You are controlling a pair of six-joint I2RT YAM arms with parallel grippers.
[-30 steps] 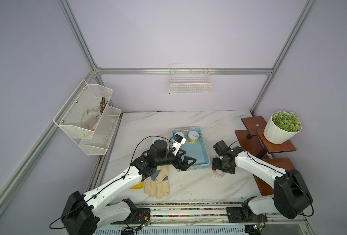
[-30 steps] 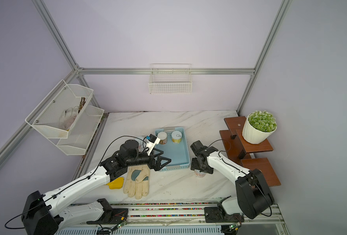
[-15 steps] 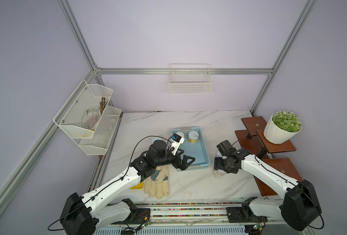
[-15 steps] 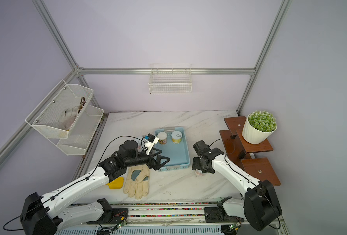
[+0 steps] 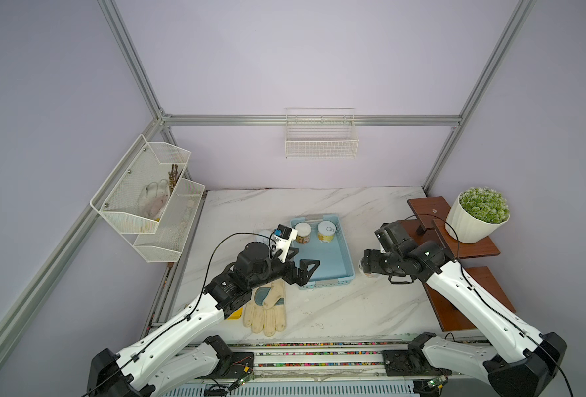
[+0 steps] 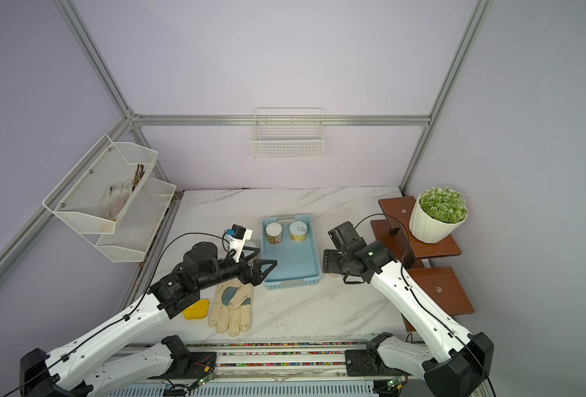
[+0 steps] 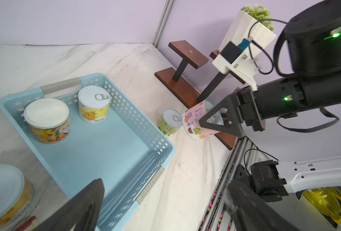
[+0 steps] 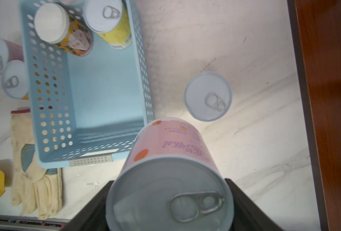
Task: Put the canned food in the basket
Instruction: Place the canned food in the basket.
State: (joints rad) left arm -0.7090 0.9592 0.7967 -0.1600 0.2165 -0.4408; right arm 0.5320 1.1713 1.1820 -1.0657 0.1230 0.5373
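The right hand (image 8: 169, 208) pinches a tilted pink tin (image 8: 165, 144), the basket (image 8: 89, 159) just beside it; the left hand (image 5: 302, 263) hangs spread, the basket's corner just ahead.

Left arm stretched forward, high, wrist level; left gripper (image 5: 307, 257) fingers spread wide, empty. Right arm bent inward, wrist pitched down; right gripper (image 8: 169, 202) fingers (image 8: 245, 206) clamped on sides of tilted pink tin (image 8: 165, 144).
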